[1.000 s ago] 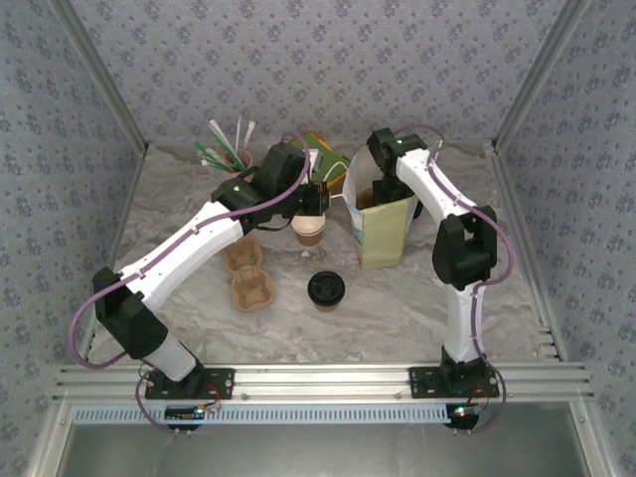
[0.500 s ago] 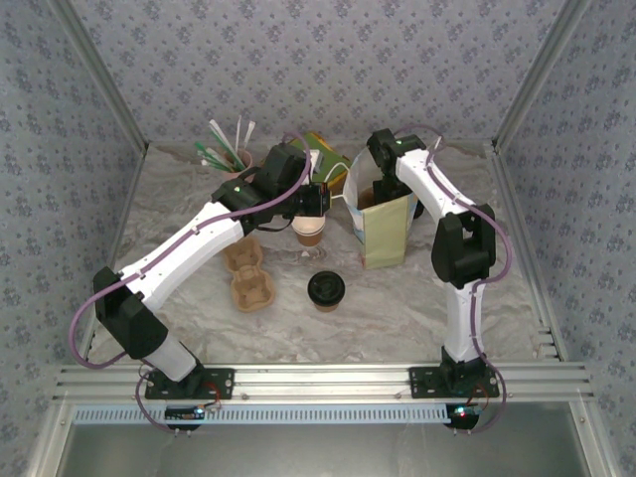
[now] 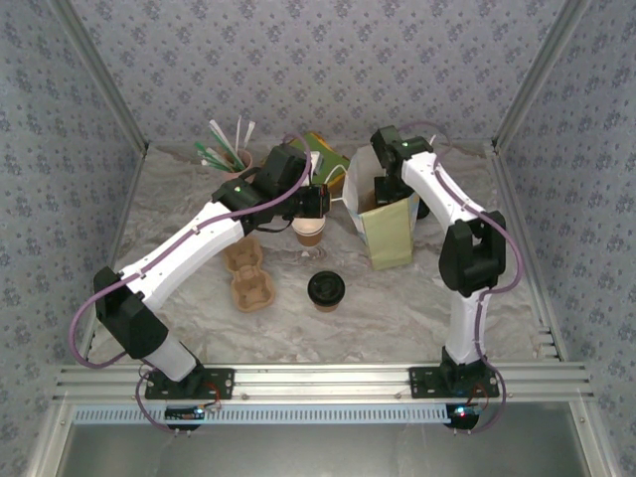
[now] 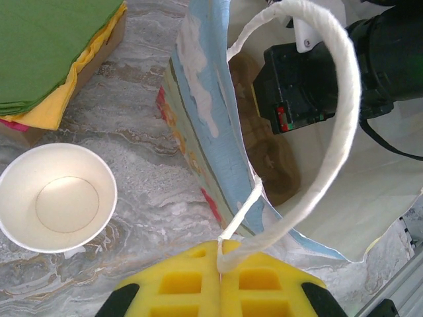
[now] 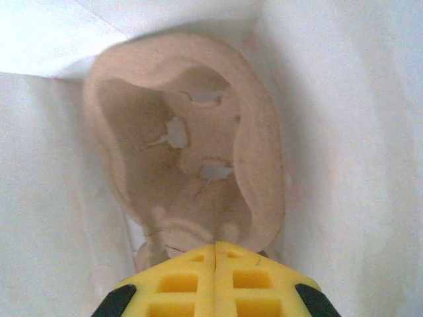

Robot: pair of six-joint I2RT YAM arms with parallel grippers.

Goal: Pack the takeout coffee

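**Reference:** paper bag point(image 3: 388, 231), standing open on the marbled worktop point(image 3: 397, 308).

**Left pincer** point(image 3: 324, 198): just beside the bag's mouth, on the left arm's side. Its yellow pads point(image 4: 178, 284) are closed on the bag's white cord handle point(image 4: 340, 132), which loops up from the rim.

**Right pincer** point(image 5: 216, 264): lowered inside the bag. Its pads are pressed together with nothing between them, above a cardboard carrier point(image 5: 198, 165), which lies flat at the bottom between the bag's white inner walls.

**Takeout coffee** point(image 3: 326, 289): lid on, upright on the worktop outside the bag. It is near the bag, toward the arm bases on the left arm's side, and neither pincer touches it.

**Open cup** point(image 3: 309, 232): white inside, just beside the bag and below the left pincer.

**Second carrier** point(image 3: 248, 278): flat on the worktop, farther from the bag than the coffee.

**Napkin stack** point(image 4: 53, 46): green on top, near the bag, beyond the open cup.
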